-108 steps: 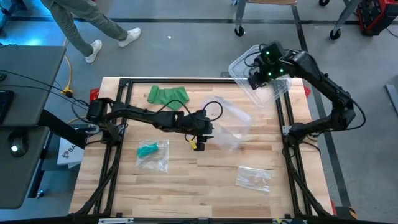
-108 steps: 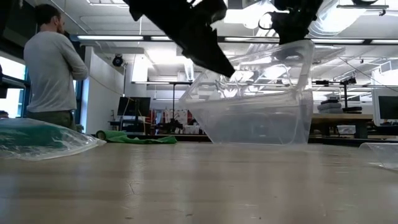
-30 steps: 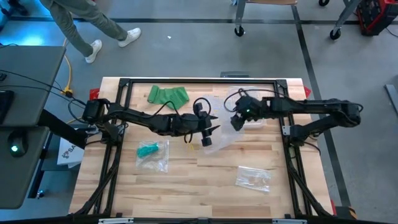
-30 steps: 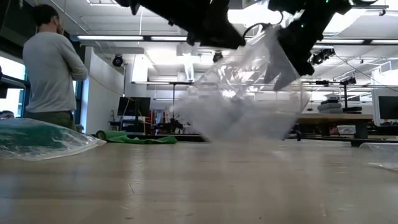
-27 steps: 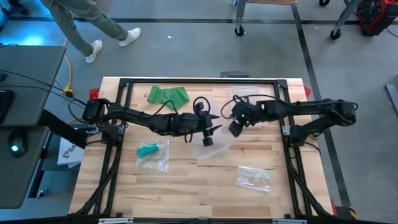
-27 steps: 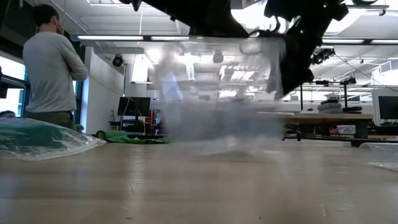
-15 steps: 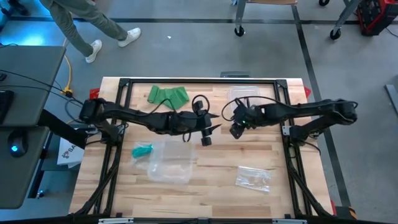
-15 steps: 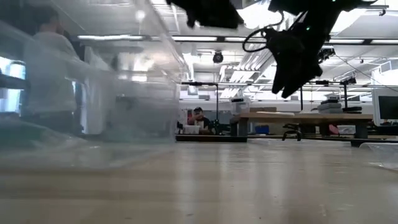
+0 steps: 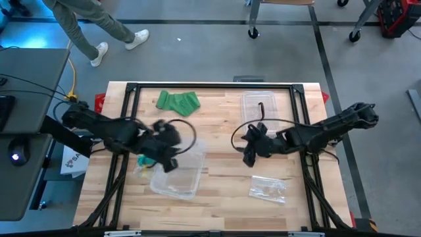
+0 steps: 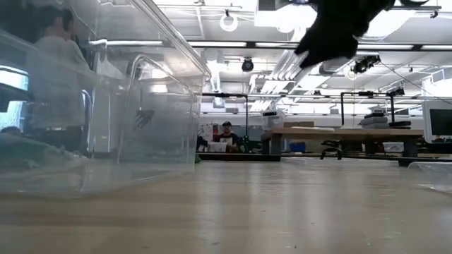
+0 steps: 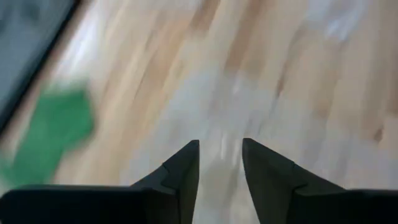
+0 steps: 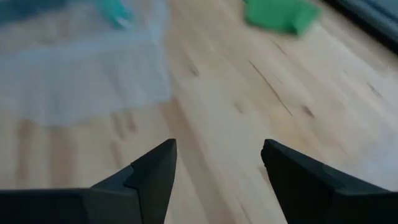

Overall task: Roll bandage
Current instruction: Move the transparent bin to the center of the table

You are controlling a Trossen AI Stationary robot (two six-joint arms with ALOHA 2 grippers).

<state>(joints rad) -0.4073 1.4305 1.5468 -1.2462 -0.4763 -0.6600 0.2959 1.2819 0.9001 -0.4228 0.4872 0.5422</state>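
- The green bandage [image 9: 177,101] looks soft and light; better to pinch it at one loose end.
- Left gripper [image 9: 164,155] fingers are parted over the clear bin [image 9: 176,172], grasping nothing.
- Right gripper [image 9: 249,153] fingers are spread wide and empty.

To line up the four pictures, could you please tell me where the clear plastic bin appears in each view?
High view: the clear plastic bin lies at lower left of the table, beside the left pincer.
Low view: it fills the left side.
Left wrist view: only a pale blur; cannot tell.
Right wrist view: pale shape far across the wood.
Shared landmark: the green cloth.
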